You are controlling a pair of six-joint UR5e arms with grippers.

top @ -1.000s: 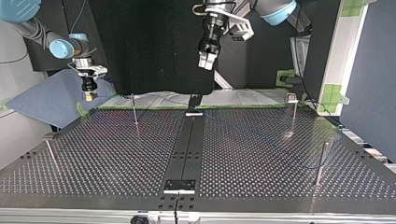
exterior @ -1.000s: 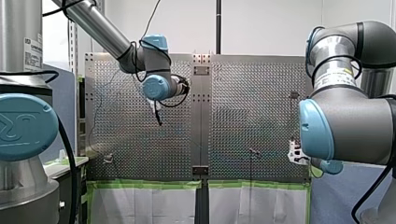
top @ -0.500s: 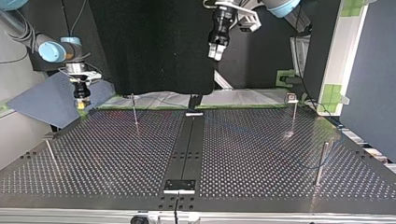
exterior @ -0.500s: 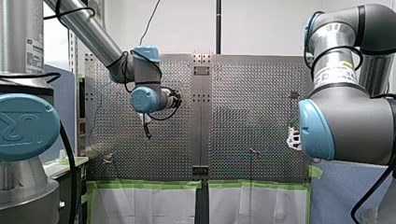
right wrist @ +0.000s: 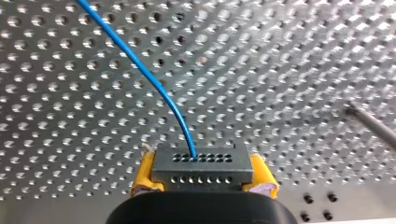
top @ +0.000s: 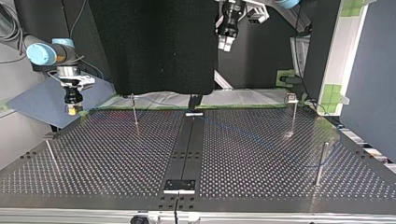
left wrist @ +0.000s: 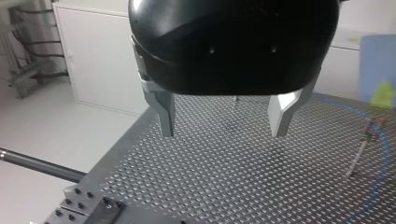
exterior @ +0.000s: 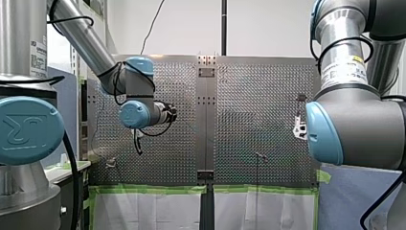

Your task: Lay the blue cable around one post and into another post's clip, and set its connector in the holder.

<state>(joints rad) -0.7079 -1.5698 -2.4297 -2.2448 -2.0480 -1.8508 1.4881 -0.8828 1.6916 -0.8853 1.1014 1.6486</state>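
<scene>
Right gripper point(right wrist: 203, 179) clamps one connector point(right wrist: 201, 167).

- Connector point(right wrist: 202, 168): dark grey block, two hole rows, sitting clamped between right gripper's point(right wrist: 203, 178) yellow pads.
- Blue cable point(right wrist: 149, 77): exiting its upper hole row, arcing away; elsewhere bending around a thin post point(left wrist: 360, 149).

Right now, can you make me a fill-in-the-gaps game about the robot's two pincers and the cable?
1. My right pincer is shut on the ____.
2. The cable's colour is ____.
3. My left pincer is ____, holding nothing.
4. The right pincer's pads are ____.
Missing words: connector, blue, open, yellow.
</scene>
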